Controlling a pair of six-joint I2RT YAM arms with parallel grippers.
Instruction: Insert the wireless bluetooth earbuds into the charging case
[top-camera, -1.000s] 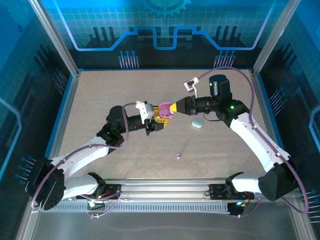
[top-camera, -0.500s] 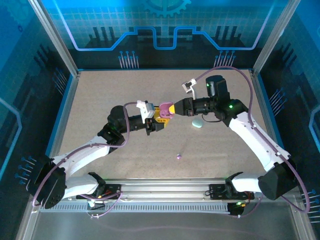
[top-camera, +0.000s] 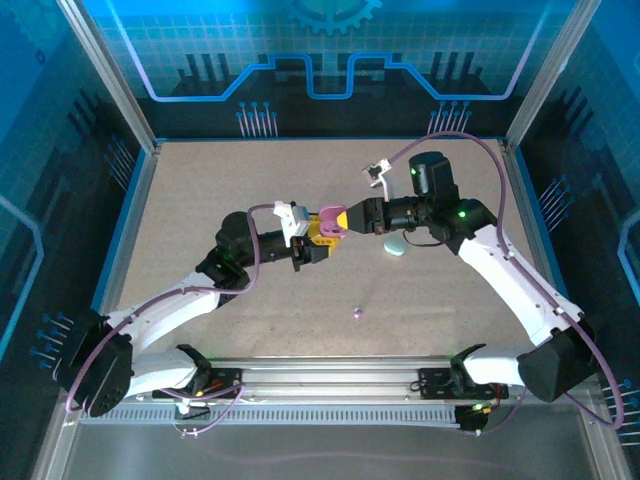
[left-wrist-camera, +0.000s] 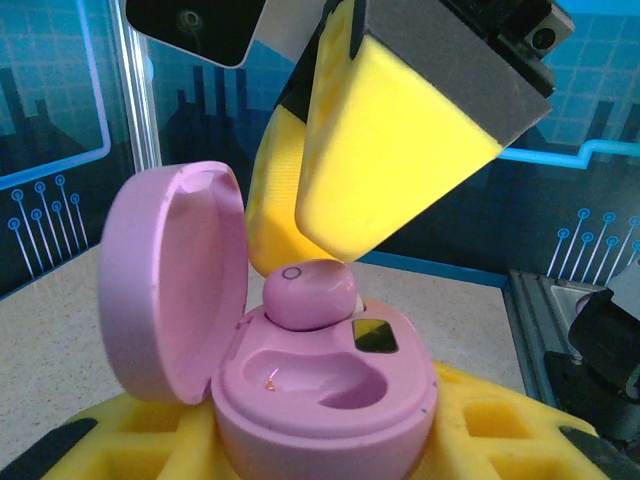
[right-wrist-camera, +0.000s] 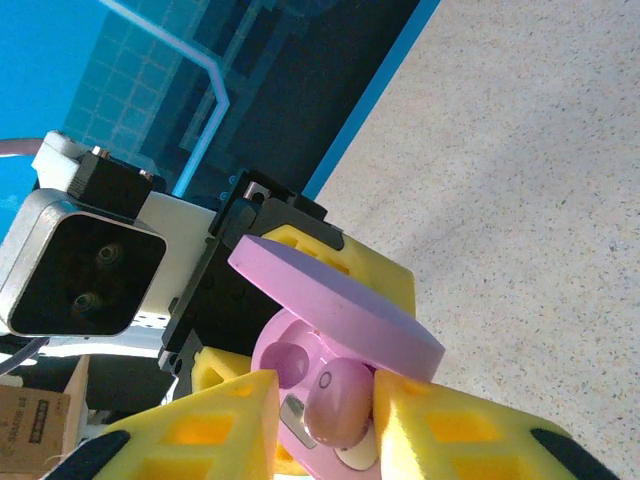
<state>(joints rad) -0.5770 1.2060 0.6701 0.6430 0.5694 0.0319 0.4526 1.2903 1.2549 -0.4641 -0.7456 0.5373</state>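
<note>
An open pink charging case (left-wrist-camera: 330, 400) sits between the yellow foam fingers (left-wrist-camera: 110, 440) of my left gripper (left-wrist-camera: 320, 455), which is shut on it, lid (left-wrist-camera: 170, 280) swung up to the left. My right gripper (right-wrist-camera: 325, 400) has a pink earbud (right-wrist-camera: 340, 405) between its part-open yellow fingers (right-wrist-camera: 460, 430). The earbud (left-wrist-camera: 308, 293) rests at the case's far slot, standing proud of it. The near slot (left-wrist-camera: 320, 375) is empty. From above, both grippers meet mid-table at the case (top-camera: 328, 217). A tiny purple earbud (top-camera: 357, 313) lies loose on the table nearer the front.
A shut mint oval case (top-camera: 396, 246) lies on the beige tabletop just below the right arm's wrist. Blue walls and aluminium posts (top-camera: 142, 140) fence the table on three sides.
The right gripper has opened a little around the pink earbud at the open case. The left arm and its case have stayed nearly still.
</note>
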